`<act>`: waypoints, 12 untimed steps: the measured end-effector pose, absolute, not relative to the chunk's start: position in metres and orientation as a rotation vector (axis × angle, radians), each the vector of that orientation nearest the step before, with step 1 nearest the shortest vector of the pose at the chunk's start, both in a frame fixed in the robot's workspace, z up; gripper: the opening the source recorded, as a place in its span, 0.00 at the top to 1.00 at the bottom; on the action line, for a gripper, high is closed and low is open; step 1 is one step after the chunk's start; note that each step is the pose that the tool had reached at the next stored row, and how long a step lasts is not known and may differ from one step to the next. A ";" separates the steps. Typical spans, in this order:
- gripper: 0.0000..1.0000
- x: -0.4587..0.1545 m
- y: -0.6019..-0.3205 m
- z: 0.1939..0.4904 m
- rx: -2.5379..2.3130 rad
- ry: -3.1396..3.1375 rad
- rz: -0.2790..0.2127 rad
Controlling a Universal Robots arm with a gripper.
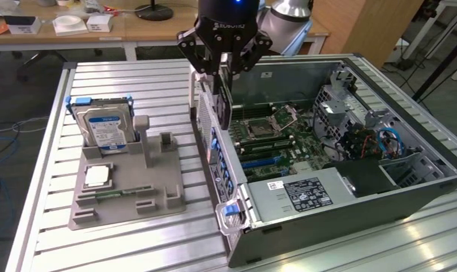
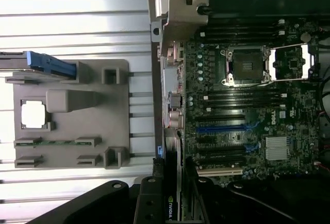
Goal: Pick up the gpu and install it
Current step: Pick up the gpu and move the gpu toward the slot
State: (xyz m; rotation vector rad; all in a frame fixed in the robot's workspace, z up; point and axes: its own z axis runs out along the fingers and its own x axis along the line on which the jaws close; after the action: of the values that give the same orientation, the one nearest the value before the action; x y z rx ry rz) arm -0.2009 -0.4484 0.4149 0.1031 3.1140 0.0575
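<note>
The gpu (image 1: 226,105) is a thin, flat, dark card, seen almost edge-on in the exterior view. The wrist view shows a green NVIDIA mark on it. It hangs in the air with its long axis roughly upright and its lower end pointing down. It sits just above the rear wall of the open computer case (image 1: 409,187), beside the motherboard (image 1: 289,136). The end effector (image 1: 224,62) is clenched on the card's upper end, above the desk (image 1: 137,79).

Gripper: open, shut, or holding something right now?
Gripper: closed on the gpu, held upright over the edge of the open computer case.
</note>
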 end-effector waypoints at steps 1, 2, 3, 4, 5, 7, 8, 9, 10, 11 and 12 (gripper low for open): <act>0.74 -0.199 -0.448 0.415 0.102 3.114 0.057; 0.74 -0.197 -0.448 0.415 0.102 3.114 0.057; 0.74 -0.196 -0.448 0.415 0.101 3.114 0.058; 0.74 -0.194 -0.448 0.415 0.101 3.114 0.058; 0.74 -0.192 -0.448 0.415 0.101 3.114 0.058; 0.74 -0.189 -0.448 0.415 0.100 3.114 0.058; 0.74 -0.187 -0.448 0.415 0.099 3.114 0.058; 0.74 -0.185 -0.448 0.415 0.099 3.114 0.058; 0.74 -0.183 -0.448 0.415 0.098 3.114 0.058; 0.74 -0.181 -0.448 0.415 0.098 3.114 0.058; 0.74 -0.179 -0.448 0.415 0.097 3.114 0.058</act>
State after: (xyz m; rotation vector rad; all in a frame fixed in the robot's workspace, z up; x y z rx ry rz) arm -0.1786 -0.4484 0.4148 0.0973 3.1142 0.0576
